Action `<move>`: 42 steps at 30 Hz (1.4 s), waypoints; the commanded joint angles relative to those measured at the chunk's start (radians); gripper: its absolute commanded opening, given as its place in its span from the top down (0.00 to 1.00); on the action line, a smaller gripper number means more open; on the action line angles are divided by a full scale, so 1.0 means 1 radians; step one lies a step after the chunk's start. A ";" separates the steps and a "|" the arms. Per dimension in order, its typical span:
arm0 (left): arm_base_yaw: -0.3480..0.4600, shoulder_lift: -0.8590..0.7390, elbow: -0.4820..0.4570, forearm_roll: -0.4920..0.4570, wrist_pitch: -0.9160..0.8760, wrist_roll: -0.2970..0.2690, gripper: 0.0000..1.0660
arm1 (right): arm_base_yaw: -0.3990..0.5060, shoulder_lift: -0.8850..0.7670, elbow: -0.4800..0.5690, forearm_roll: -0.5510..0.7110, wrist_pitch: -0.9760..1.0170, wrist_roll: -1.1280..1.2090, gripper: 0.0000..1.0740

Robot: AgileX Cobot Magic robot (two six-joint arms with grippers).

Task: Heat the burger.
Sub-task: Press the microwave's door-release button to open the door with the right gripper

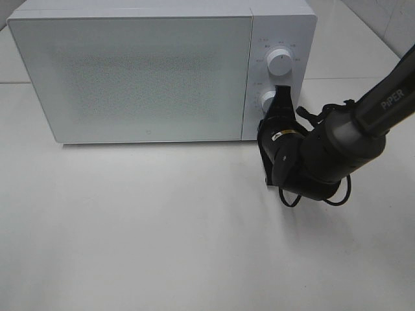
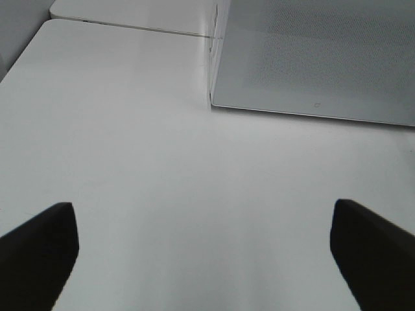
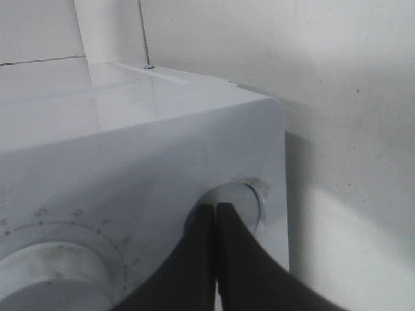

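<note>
Right gripper [image 1: 282, 92], fingers pinched shut, seemingly touching the lower knob [image 1: 264, 101] of the microwave [image 1: 130, 71], half hiding it; left gripper [image 2: 202, 214] gapes wide over the table [image 1: 162, 227].

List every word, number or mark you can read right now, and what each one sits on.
"PiPER": white letters on the dark link of the right arm.
Scale marks around the upper dial of the microwave: too small to read.
Scale marks around the lower dial: too small to read.
Small mark low on the door: too small to read.
Wrist views: dial ticks blurred, nothing readable.
</note>
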 commanded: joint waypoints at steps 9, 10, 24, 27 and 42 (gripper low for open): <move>-0.004 -0.016 0.004 -0.001 -0.001 0.000 0.08 | -0.037 0.030 -0.118 -0.035 -0.219 0.013 1.00; -0.004 -0.016 0.004 -0.001 -0.001 0.000 0.08 | -0.045 0.042 -0.143 -0.045 -0.220 0.010 1.00; -0.004 -0.016 0.004 -0.001 -0.001 0.000 0.08 | -0.053 0.049 -0.159 -0.090 -0.251 0.002 1.00; -0.004 -0.016 0.004 -0.001 -0.001 0.000 0.08 | -0.053 0.043 -0.158 -0.098 -0.234 0.004 1.00; -0.004 -0.016 0.004 -0.001 -0.001 0.000 0.08 | -0.010 -0.021 -0.037 -0.092 -0.190 0.001 1.00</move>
